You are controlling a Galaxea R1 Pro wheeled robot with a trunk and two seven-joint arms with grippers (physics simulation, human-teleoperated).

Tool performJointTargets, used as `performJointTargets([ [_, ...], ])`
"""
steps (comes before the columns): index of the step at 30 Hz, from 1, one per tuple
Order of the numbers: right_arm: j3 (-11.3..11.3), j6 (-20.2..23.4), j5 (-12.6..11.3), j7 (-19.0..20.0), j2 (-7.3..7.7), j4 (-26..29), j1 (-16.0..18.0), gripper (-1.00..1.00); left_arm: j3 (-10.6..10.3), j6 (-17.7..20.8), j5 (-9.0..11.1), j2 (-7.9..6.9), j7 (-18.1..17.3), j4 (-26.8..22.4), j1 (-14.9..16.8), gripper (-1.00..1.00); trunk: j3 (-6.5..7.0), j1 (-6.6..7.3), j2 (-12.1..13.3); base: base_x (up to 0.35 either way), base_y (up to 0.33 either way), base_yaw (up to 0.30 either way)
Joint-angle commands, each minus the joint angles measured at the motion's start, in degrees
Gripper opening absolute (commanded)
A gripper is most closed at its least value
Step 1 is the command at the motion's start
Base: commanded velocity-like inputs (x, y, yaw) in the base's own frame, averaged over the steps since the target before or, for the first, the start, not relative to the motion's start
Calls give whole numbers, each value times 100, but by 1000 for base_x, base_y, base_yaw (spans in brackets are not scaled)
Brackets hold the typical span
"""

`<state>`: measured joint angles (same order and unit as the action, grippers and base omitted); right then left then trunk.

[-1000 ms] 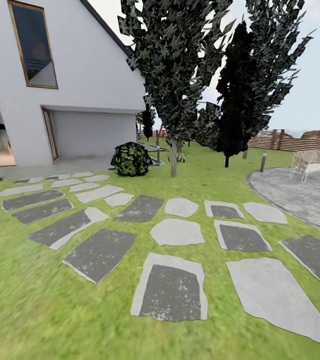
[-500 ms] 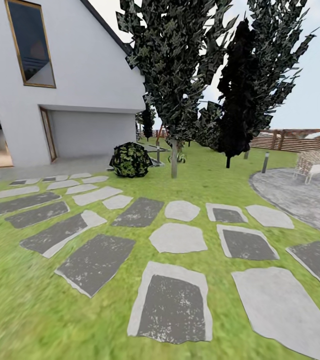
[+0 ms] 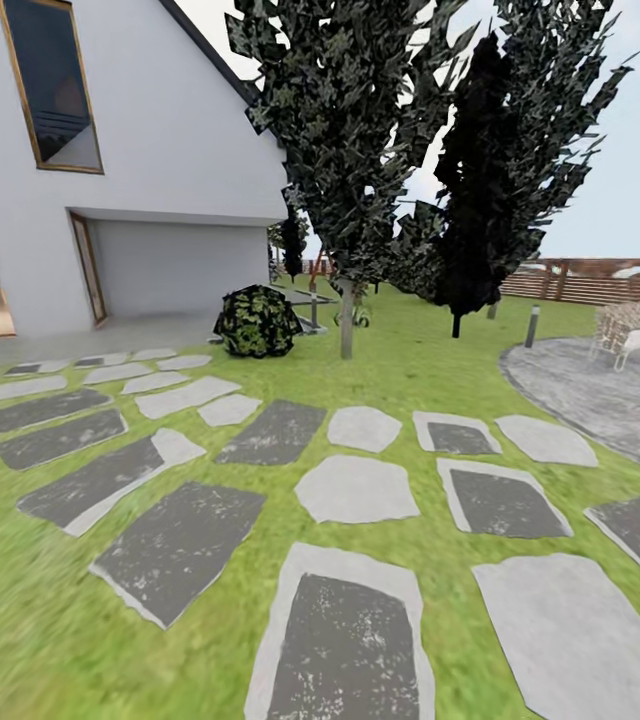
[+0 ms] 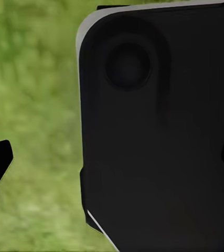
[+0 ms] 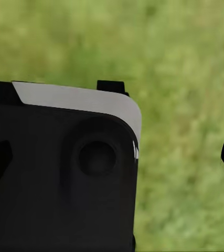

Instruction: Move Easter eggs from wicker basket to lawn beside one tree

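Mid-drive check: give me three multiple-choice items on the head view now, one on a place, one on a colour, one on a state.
1. Where does the round bush sit relative to the slim tree trunk?
A. to its left
B. to its right
C. behind the fence

2. What colour is the house wall?
A. brick red
B. white
C. yellow

3. How does the slim trunk stand?
A. fallen flat
B. snapped in half
C. upright

Answers: 1 A, the bush lies left of the trunk on the lawn. 2 B, the wall is plain white. 3 C, the trunk rises straight.
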<state>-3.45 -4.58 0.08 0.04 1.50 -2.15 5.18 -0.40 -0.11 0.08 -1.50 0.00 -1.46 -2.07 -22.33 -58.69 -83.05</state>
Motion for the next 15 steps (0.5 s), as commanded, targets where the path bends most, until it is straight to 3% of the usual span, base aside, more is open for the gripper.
performJointTargets([
  [1, -33, -39, 0, 2, 0, -23, 10, 100, -4, 0, 1, -2, 0, -12, -4, 100, -5, -4, -2, 342, 0, -239],
  [9, -33, -34, 0, 5, 0, -23, 11, 100, -4, 1, 1, -1, 0, -12, -4, 100, -5, -4, -2, 342, 0, -275],
  [15, -34, -27, 0, 4, 0, -23, 10, 100, -4, 0, 1, -2, 0, -12, -4, 100, -5, -4, -2, 342, 0, -73],
])
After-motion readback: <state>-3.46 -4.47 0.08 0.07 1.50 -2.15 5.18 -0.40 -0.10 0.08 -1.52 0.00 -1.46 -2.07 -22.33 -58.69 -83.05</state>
